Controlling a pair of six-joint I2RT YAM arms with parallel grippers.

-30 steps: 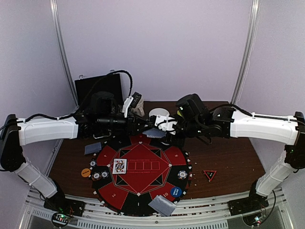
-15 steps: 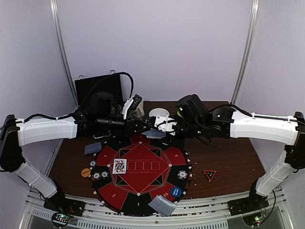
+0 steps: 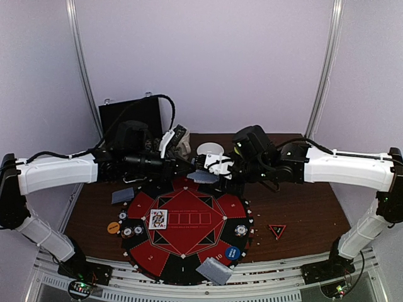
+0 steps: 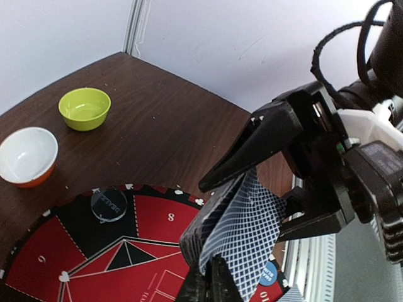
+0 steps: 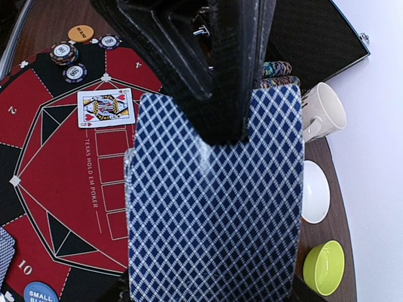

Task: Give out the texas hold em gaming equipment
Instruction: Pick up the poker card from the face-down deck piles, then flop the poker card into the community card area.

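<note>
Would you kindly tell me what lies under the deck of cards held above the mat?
The mat shows beside the deck, with empty card boxes; whatever lies directly beneath is covered.

walls (image 3: 208, 63): pale lilac (plain) | table (image 3: 308, 207): dark brown wood | posts (image 3: 323, 69): metal

The right end effector (image 4: 242, 211) is gripping cards (image 4: 234, 246) above the mat (image 4: 38, 277); a green bowl (image 4: 85, 108) and white bowl (image 4: 26, 155) are sitting nearby.
</note>
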